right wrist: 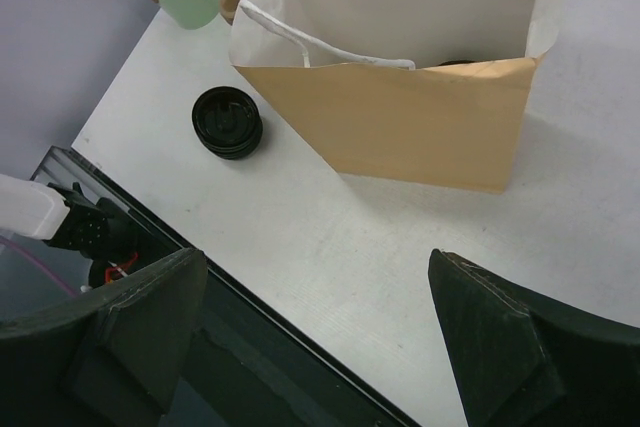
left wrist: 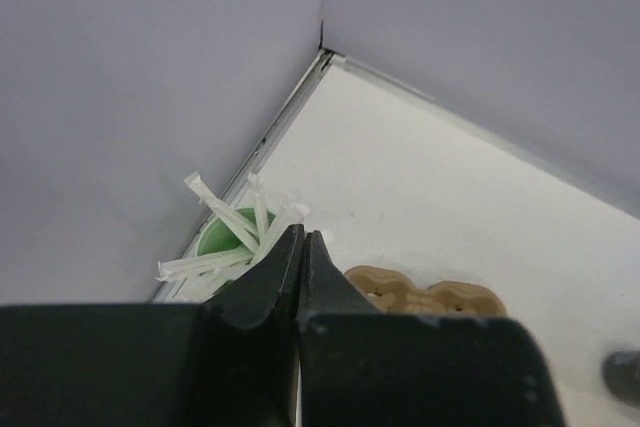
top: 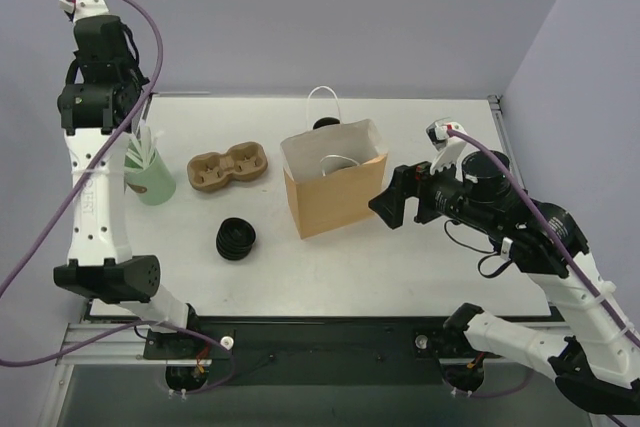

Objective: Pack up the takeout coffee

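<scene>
Takeout coffee (top: 325,124) just behind bag (top: 335,202) rim

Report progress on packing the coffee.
Not done yet: a dark shape, perhaps the small black lidded cup, sits behind the brown paper bag. In hand: left fingers shut at the white straws in the mint-green cup. Left: a straw to pack, probably; right fingers open, empty.

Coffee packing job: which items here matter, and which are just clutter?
Job:
- brown paper bag
- takeout coffee, only a dark top showing at the bag's far rim
- mint-green cup of straws

Clutter:
- cardboard cup carrier
- ribbed black stack
</scene>
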You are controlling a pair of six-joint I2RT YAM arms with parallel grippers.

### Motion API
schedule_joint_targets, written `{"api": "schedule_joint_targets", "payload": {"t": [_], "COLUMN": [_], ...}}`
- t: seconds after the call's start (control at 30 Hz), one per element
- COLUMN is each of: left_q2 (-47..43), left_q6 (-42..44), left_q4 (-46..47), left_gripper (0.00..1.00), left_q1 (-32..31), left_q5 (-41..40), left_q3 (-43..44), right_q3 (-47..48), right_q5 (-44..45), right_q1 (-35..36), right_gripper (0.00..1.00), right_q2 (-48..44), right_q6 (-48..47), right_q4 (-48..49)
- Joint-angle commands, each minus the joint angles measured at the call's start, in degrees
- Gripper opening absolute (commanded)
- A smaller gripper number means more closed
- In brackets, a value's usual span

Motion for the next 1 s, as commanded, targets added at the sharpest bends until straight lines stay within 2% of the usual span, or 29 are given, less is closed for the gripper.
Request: {"api": "schedule_joint_targets", "payload": {"t": [0.0,0.13,0.17,0.2,0.3,0.33,0.43,0.57,0.77,0.9,0.97], "left_q2": [-4.4,-6.0,-6.5,-7.9,-10.3,-10.7,-10.7,-10.5,-11.4,-14.8,-15.9], "left_q6": [-4.8,-8.5,-10.2,-10.8,-15.6,-17.4,-22.5,-32.4,-35.8,-39.7,-38.6], "left_q4": [-6.3,-9.0,-7.3,-5.3,2.9,4.6,8.1,17.7,24.2,31.7,33.4], "left_gripper": [0.00,0.00,0.00,0.00,0.00,0.00,0.00,0.00,0.00,0.00,0.00], "left_q1": [-3.0,-3.7,-3.7,-3.7,-4.1,-4.2,-5.7,-6.5,-10.5,-11.4,-12.8], "left_q5": [2.8,9.3,12.6,20.8,33.7,40.6,48.6,60.1,61.6,64.5,63.9], "left_q3": [7.5,12.3,12.6,11.5,9.1,7.7,7.2,4.8,0.4,-15.3,-19.6], "right_q3": [2.5,3.2,3.2,3.2,3.4,3.6,4.0,4.6,5.1,5.3,5.3], "right_q5": [-1.7,-1.1,-0.9,-0.4,0.4,0.6,1.2,1.9,2.6,3.0,3.5], "right_q1": [-0.1,-0.1,-0.2,-0.3,-0.2,-0.2,-0.2,-0.2,-0.1,-0.1,-0.2], "right_gripper": [1.00,1.00,1.00,1.00,1.00,1.00,1.00,1.00,1.00,1.00,1.00], "right_q2": [-1.7,-2.9,-3.3,-3.5,-4.2,-4.3,-4.8,-5.2,-6.1,-6.2,-6.4], "right_q6": [0.1,-0.1,-0.1,0.0,0.5,0.7,1.0,1.5,1.1,1.2,1.4], "right_q4": [-0.9,-1.9,-2.1,-2.3,-2.5,-2.6,-2.8,-3.4,-3.8,-4.5,-5.0]}}
